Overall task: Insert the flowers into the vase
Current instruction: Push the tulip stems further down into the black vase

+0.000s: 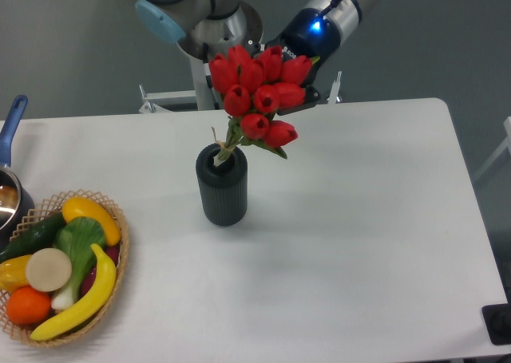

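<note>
Camera view: you see one bunch of ten-odd red tulips (257,98), stems in one ribbed dark vase (222,186); gripper (297,82) jaws hidden, cannot tell.

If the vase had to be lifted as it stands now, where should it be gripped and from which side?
Probably the ribbed lower body of the vase, approached level from the front or its open right side: it stands upright, and the flowers lean over its mouth, blocking a grip from above.

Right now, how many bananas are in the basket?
1. A yellow pepper lies across the back of the basket; the banana curves along its front right. More could hide under the other vegetables.
</note>
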Tool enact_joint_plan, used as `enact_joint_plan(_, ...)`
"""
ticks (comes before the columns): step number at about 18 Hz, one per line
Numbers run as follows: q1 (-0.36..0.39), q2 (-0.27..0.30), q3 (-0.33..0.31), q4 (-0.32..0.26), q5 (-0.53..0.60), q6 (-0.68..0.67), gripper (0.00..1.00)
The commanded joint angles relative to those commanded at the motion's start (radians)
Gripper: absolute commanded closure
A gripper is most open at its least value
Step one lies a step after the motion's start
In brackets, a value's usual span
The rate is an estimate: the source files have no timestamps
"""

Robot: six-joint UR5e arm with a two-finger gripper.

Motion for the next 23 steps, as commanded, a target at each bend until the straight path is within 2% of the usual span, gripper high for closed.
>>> enact_joint_plan(5, 0.015, 0.012, -0.020, 0.002, 0.000, 0.009, 0.93)
enact_joint_plan(10, 0.017, 0.043, -0.123, 0.005, 0.002, 0.109, 0.93)
enact_joint_plan(13, 0.018, 0.058, -0.178, 0.008, 0.002, 0.123, 0.92)
enact_joint_plan(23, 0.037, 0.063, -0.268, 0.008, 0.003, 0.271, 0.89)
